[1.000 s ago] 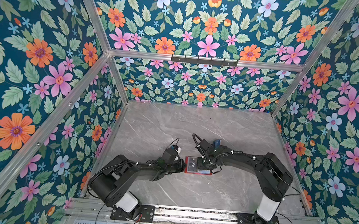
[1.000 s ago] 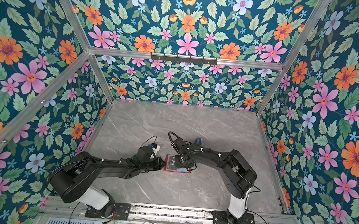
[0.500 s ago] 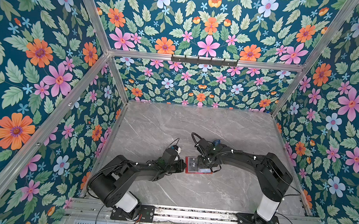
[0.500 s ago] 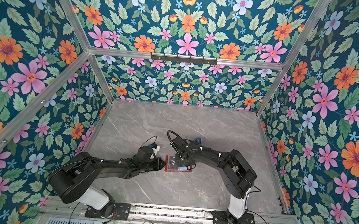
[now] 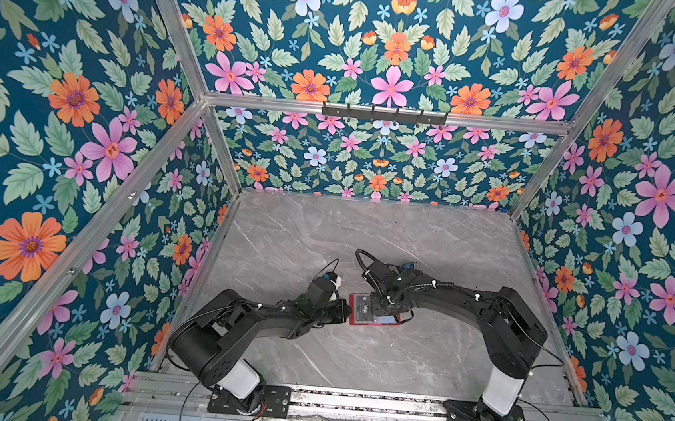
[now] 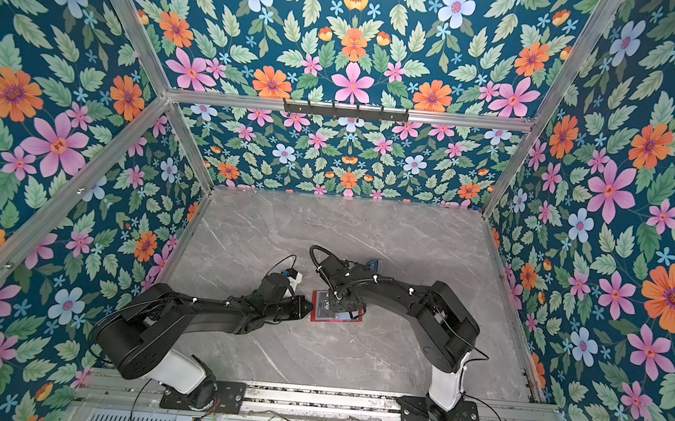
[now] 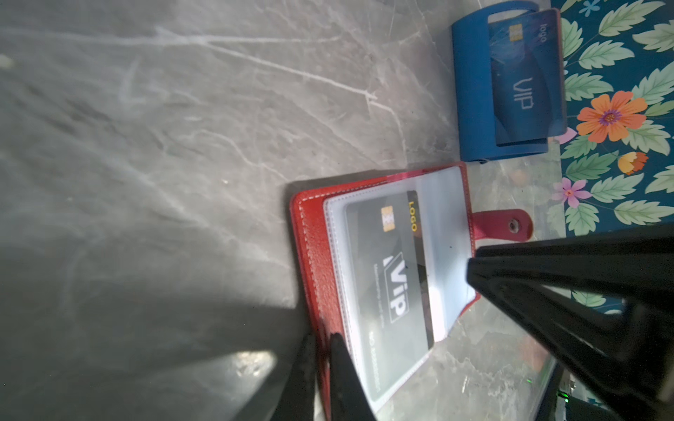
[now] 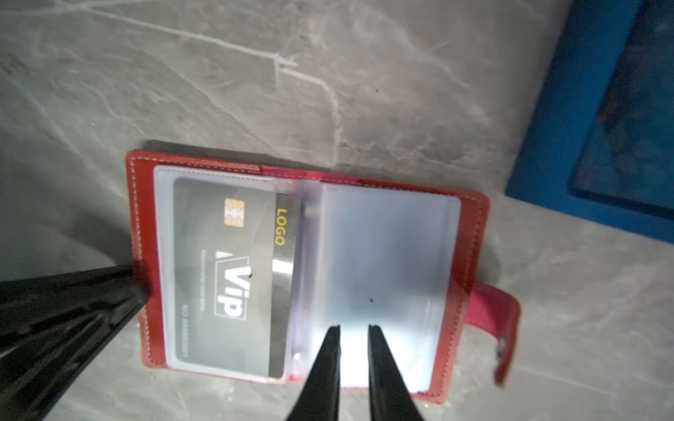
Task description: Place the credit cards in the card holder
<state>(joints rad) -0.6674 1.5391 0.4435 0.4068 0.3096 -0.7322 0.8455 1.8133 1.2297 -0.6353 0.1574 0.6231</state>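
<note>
Lying open at the near middle of the marble table, the red card holder is carrying a black VIP card in its left clear sleeve. The left gripper is pinching the holder's left cover edge, while the right gripper is hovering over the right sleeve, jaws narrowly parted. A blue VIP card is standing in a blue stand farther back.

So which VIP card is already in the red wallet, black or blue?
The black VIP card: it lies inside a clear sleeve of the open red card holder. The blue VIP card is apart, in the small blue stand.
</note>
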